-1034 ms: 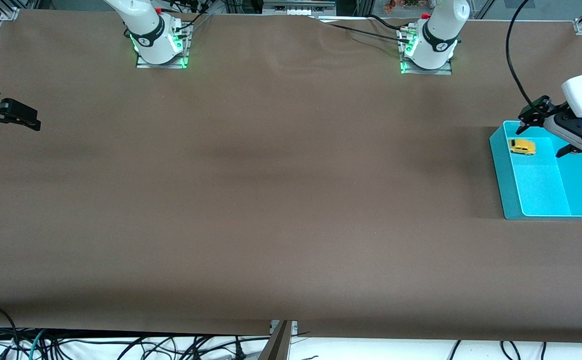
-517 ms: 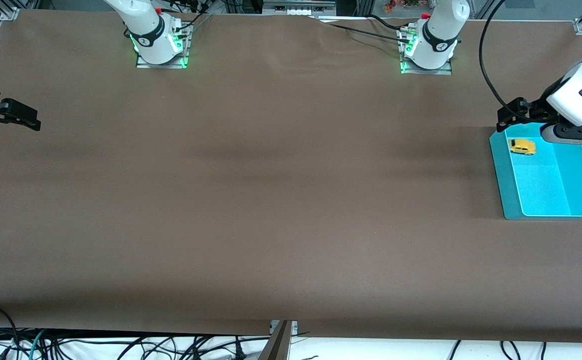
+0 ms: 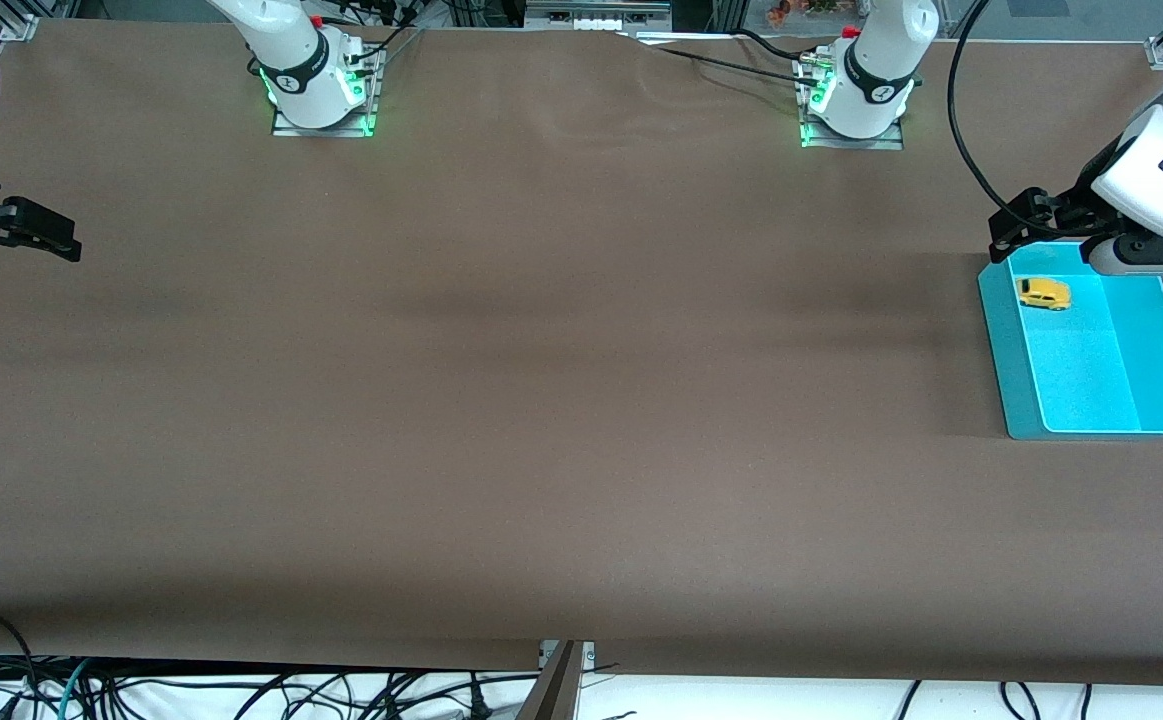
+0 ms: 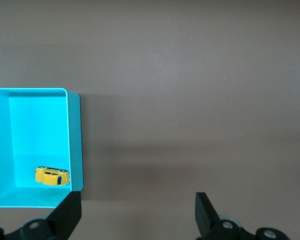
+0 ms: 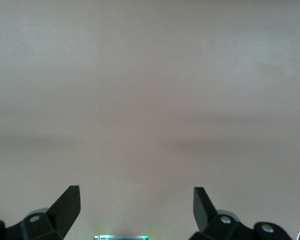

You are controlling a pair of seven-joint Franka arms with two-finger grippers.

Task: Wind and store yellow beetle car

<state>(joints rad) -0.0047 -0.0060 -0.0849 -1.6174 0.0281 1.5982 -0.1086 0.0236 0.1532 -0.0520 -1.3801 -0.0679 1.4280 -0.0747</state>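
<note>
The left gripper (image 3: pixel 1026 225) hung wide open and empty at the right edge of the frame, over the table (image 3: pixel 541 400) just above the bin's (image 3: pixel 1011 340) upper corner. The car (image 3: pixel 1043 293) lay inside the bin, in that corner. At the frame's left edge, the right gripper (image 3: pixel 26 232) waited, spread wide and holding nothing.

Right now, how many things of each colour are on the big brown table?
Yellow: 1, the yellow beetle car, lying in the bin.
Turquoise: 1, the bin.
Total: 2.
</note>
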